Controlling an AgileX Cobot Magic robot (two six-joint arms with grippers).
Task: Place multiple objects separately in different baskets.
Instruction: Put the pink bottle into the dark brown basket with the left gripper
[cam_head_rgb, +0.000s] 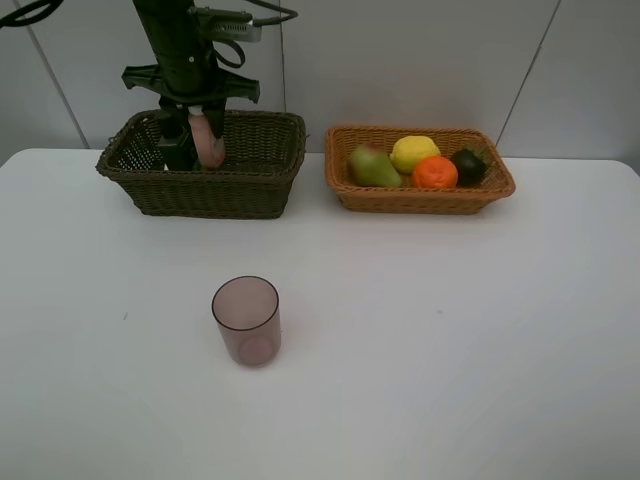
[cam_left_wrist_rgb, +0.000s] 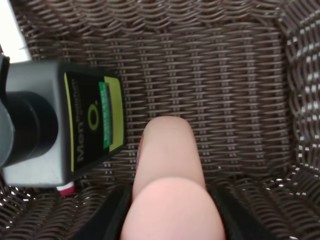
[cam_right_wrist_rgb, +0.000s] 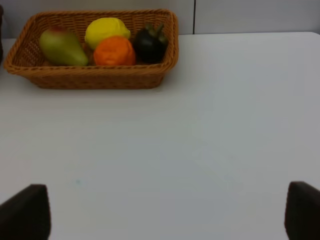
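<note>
Nearest on the worktop (cam_head_rgb: 420, 350): the pink cup (cam_head_rgb: 246, 319), upright, left of centre, standing alone and well apart from both baskets. Not sorted yet by the look of it.

Right hand (cam_right_wrist_rgb: 160, 210): only its two fingertips showed at the corners of its own camera, spread wide, nothing between them, hovering over bare worktop on the right. It was out of the overhead view. Looked parked, out of the left arm's way.

Far right: the tan basket (cam_head_rgb: 420, 196) held the pear (cam_head_rgb: 372, 166), lemon (cam_head_rgb: 414, 152), orange (cam_head_rgb: 434, 172) and mangosteen (cam_head_rgb: 468, 165), packed touching along its length. So all the fruit sat together in this one.

Far left: the dark basket (cam_head_rgb: 205, 190) took the non-fruit. Left hand (cam_head_rgb: 197, 140) was down inside it, pointing down, closed on the small pink bottle (cam_left_wrist_rgb: 167, 185). The wrist view showed fingers on both sides of the bottle's body, its far end close to or on the weave; contact was unclear. The dark grey bottle (cam_left_wrist_rgb: 65, 122) lay on its side just beside it, a small gap between them. A red tip (cam_left_wrist_rgb: 65, 189) peeked out from under that bottle's edge, probably the marker, mostly hidden.

My read: placing step for the pink bottle, held low so it wouldn't drop or roll onto the grey one. Release pending; the cup was left.
</note>
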